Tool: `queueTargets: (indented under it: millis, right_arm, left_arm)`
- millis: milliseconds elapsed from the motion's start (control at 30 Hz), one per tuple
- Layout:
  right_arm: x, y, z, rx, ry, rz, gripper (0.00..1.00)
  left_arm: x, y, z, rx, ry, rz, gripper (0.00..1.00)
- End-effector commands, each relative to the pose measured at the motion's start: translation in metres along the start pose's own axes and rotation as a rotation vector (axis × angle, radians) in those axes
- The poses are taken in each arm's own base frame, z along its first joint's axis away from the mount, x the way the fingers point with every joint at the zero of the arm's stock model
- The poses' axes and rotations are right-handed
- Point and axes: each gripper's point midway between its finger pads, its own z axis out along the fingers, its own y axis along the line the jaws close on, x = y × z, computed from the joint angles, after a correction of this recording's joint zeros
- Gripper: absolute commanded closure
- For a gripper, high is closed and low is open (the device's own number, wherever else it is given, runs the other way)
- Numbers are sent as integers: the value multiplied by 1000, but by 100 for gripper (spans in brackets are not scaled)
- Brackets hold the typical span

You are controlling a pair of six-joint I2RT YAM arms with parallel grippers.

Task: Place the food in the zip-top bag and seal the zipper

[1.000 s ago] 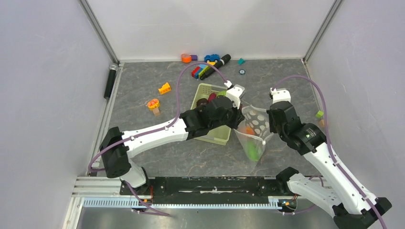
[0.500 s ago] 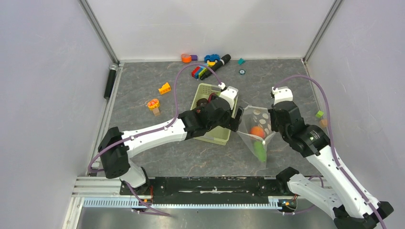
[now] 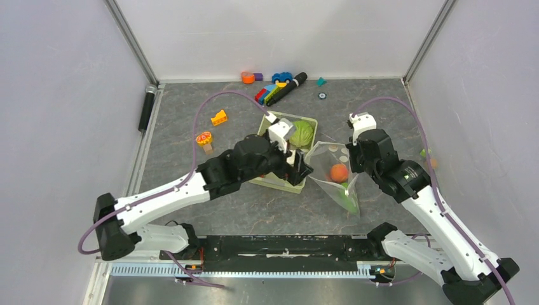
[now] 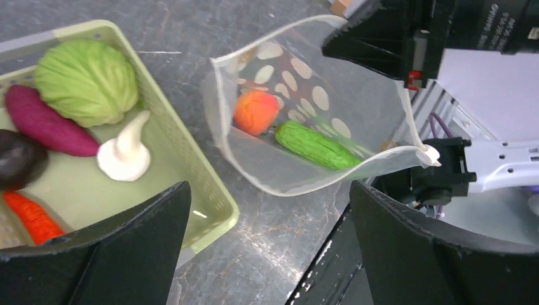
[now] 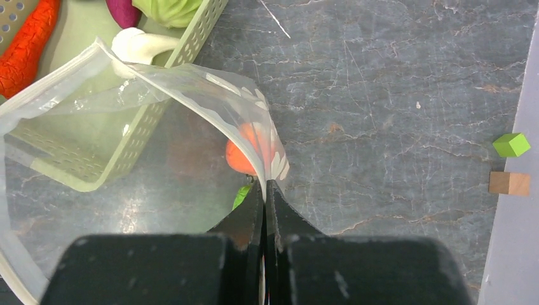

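Observation:
The zip-top bag [image 3: 332,159] lies open beside the basket, with the orange peach [image 3: 339,173] and the green cucumber [image 3: 347,201] inside. My right gripper [image 5: 264,185] is shut on the bag's [image 5: 127,89] edge and holds its mouth up. The pale zipper [image 4: 412,124] strip runs along that unsealed mouth. My left gripper [image 4: 267,190] hangs open and empty above the basket's [image 4: 213,194] corner, near the bag [image 4: 286,181]. In the basket lie the cabbage [image 4: 86,81], eggplant [image 4: 47,127], maroon ball [image 4: 19,159], carrot [image 4: 32,216] and white piece [image 4: 124,155].
Coloured building blocks [image 3: 270,94] and a black marker [image 3: 291,84] lie at the back. A yellow block [image 3: 219,117] and an orange toy [image 3: 204,138] sit to the left. A green cube [image 5: 511,144] and a wooden cube [image 5: 508,183] rest by the right wall.
My left gripper opened and drew back to the left from the bag's mouth. The peach now lies inside the bag, and the cabbage is uncovered. The right gripper keeps its hold.

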Motion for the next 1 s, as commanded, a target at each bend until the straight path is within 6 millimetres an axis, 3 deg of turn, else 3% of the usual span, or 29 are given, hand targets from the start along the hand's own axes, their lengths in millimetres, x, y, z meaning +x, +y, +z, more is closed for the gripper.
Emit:
queueTargets:
  millis: [0,100,200,300,500,700,967]
  right_arm:
    - [-12,-3,-2,14,-58,20,99]
    - [-15,-7,-6,27,-79,26,98]
    - [-16,-10,-7,42,-86,29,98]
    - [-14,-9,-5,42,-75,23,98]
    - [-15,-9,-5,43,-72,21,98]
    - [-14,-10,-3,48,-67,17,98]
    - [-14,-9,-3,44,-66,14,97]
  left_arm:
    - [-10,34,-10,-83,-67,-69,0]
    - [8,82,-7,-172,-27,-210,0]
    - [27,112,1,-101,-6,-363,0]
    - [38,133,17,-101,28,-404,0]
    - [61,150,54,-119,141,-390,0]
    - [83,163,84,-137,221,-411,7]
    - [110,179,105,-275,327,-345,19]
